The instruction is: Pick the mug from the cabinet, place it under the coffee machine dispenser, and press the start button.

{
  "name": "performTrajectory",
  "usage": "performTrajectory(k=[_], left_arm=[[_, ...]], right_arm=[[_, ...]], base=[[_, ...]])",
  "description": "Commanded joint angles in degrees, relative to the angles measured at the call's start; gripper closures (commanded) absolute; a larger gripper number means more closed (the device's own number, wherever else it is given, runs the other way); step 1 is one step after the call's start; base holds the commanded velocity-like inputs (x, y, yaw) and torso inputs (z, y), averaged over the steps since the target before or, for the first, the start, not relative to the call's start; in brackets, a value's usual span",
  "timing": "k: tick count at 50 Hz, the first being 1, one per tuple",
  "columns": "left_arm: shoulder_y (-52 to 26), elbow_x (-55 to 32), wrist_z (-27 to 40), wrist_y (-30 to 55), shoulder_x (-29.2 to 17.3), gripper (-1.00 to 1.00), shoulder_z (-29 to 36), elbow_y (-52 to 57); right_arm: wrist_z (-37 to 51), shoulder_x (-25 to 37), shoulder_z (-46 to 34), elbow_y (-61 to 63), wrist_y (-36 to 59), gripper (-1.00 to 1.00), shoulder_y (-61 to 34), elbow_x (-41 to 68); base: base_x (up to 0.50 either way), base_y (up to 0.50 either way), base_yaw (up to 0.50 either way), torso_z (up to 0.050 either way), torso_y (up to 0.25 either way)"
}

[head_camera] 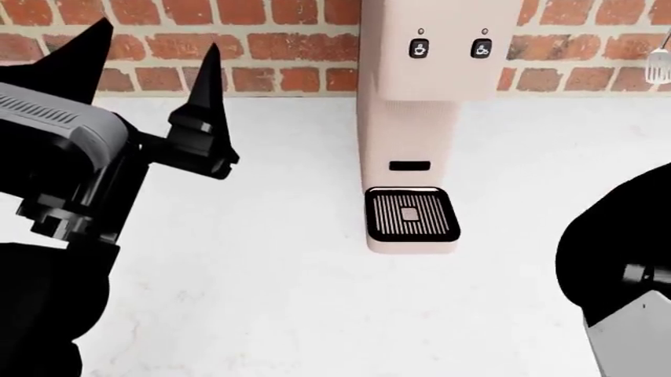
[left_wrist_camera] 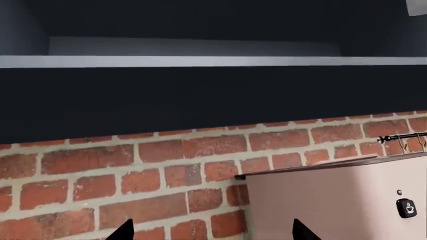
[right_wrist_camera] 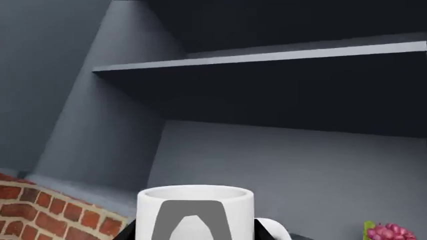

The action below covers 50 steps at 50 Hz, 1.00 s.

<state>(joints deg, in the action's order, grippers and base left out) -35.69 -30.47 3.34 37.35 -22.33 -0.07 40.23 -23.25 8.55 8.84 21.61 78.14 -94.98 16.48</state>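
Dark grey cabinet [right_wrist_camera: 100, 115] with its shelf overhead, red brick wall [left_wrist_camera: 133, 175] below it. Tall pinkish-beige coffee machine [head_camera: 409, 133] on the white counter [head_camera: 262, 298], black grated drip tray [head_camera: 411, 214] bare. My left gripper [head_camera: 157, 78] raised beside it, fingers spread, holding nothing. Tall white cylindrical mug [right_wrist_camera: 195, 212] sits in the cabinet — my right gripper's [right_wrist_camera: 195, 231] fingers flank it; contact I cannot tell. Pink grapes [right_wrist_camera: 390, 233] nearby.

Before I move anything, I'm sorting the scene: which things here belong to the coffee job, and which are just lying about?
Belongs to the job:
- mug, in the cabinet, between the right claw's fingers
- coffee machine
- its drip tray, nothing on it
- its two black buttons
- left claw, open, holding nothing

Just lying about:
- pink grapes beside the mug
- utensil hanging on the brick wall
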Motion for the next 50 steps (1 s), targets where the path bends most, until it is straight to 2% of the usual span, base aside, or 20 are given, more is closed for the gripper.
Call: performTrajectory(k=[1,6,12,21,22,24,26,27,31,34,41,45,50], left_arm=[[0.5,-0.5,1.1,1.3,-0.4,-1.0,0.1,1.7],[0.2,-2.2,2.5,3.8,-0.8,-1.0,-0.6,4.2],[0.1,-2.7,3.0,4.6,-1.0,-1.0,-0.7,4.8],[0.2,-2.0,2.8,3.7,-1.3,-1.0,0.0,3.8],[0.2,-1.9,2.7,3.5,-1.3,-1.0,0.0,3.6],[0.4,-1.6,2.6,3.2,-1.3,-1.0,0.1,3.3],[0.6,-1.4,2.5,2.8,-1.4,-1.0,0.3,2.9],[0.7,-1.2,2.5,2.6,-1.4,-1.0,0.4,2.8],[0.8,-1.0,2.5,2.4,-1.5,-1.0,0.6,2.6],[0.9,-0.8,2.4,2.1,-1.5,-1.0,0.9,2.4],[0.9,-0.6,2.6,2.1,-1.6,-1.0,1.3,2.3],[0.8,-0.8,2.8,2.4,-1.7,-1.0,1.5,2.6],[0.8,-0.6,2.8,2.2,-1.7,-1.0,1.9,2.3]], right_arm=[[2.6,3.0,4.5,16.4,11.8,1.0,9.0,10.7],[19.0,8.6,8.3,17.3,11.8,1.0,14.0,34.6],[28.1,11.4,9.6,17.4,11.4,1.0,17.2,48.1],[25.9,17.8,10.3,24.9,8.5,1.0,29.8,52.2],[25.9,18.4,9.8,25.2,8.7,1.0,30.1,52.1],[29.8,21.6,7.0,19.9,11.5,1.0,23.3,57.1],[28.4,22.7,1.2,18.8,8.9,1.0,23.1,52.1],[28.1,23.4,0.9,18.9,8.0,1.0,23.7,51.2],[31.5,26.9,9.1,20.1,10.4,1.0,24.5,59.4],[32.8,29.3,11.7,20.9,10.0,1.0,26.9,63.2],[30.0,30.0,13.9,25.6,6.0,1.0,36.1,60.6],[25.1,30.3,15.1,30.1,1.3,1.0,44.5,54.8],[16.0,28.0,14.4,35.8,-14.4,1.0,61.4,36.9]], base=[[0.0,0.0,0.0,0.0,0.0],[0.0,0.0,0.0,0.0,0.0],[0.0,0.0,0.0,0.0,0.0],[0.0,0.0,0.0,0.0,0.0],[0.0,0.0,0.0,0.0,0.0],[0.0,0.0,0.0,0.0,0.0],[0.0,0.0,0.0,0.0,0.0],[0.0,0.0,0.0,0.0,0.0],[0.0,0.0,0.0,0.0,0.0],[0.0,0.0,0.0,0.0,0.0],[0.0,0.0,0.0,0.0,0.0],[0.0,0.0,0.0,0.0,0.0],[0.0,0.0,0.0,0.0,0.0]])
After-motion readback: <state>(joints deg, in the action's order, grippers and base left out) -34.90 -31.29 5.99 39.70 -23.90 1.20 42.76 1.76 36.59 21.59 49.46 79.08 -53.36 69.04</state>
